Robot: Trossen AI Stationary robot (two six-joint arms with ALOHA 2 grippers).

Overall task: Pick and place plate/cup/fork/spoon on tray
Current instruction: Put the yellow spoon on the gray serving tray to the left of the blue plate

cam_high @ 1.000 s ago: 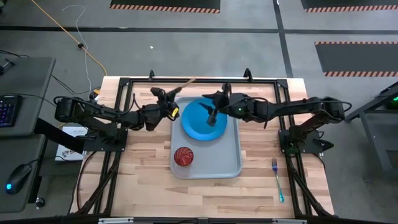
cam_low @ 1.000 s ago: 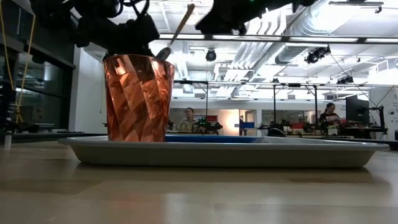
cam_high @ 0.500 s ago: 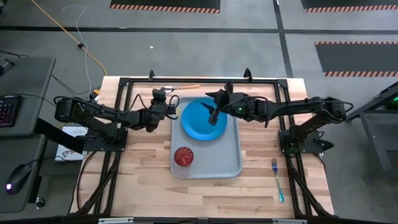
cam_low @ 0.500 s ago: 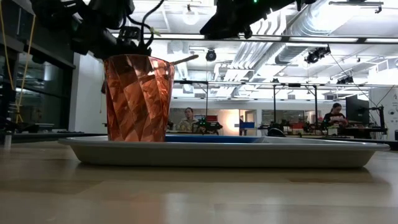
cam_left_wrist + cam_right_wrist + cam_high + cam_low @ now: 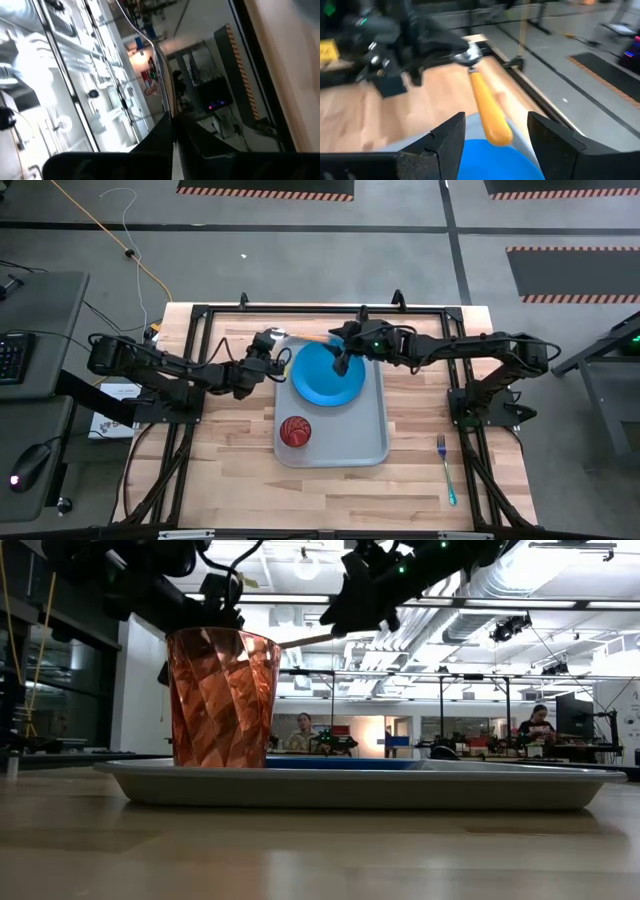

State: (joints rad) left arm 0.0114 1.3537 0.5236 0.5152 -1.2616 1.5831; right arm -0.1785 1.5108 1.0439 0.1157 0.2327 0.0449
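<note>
Spread wide, the right gripper (image 5: 495, 137) frames the orange handle of the spoon (image 5: 487, 110), whose long axis runs away toward the left gripper (image 5: 268, 350) pinching its bowl, above the plate (image 5: 328, 373).

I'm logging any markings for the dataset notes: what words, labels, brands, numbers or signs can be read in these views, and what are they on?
No text can be read in any view.
Yellow tag on the left arm, right wrist view: dark marks, too blurred to read.
Red sign in the room behind, left wrist view: too blurred to read.
Cup, plate, tray, spoon, fork: no markings seen.
</note>
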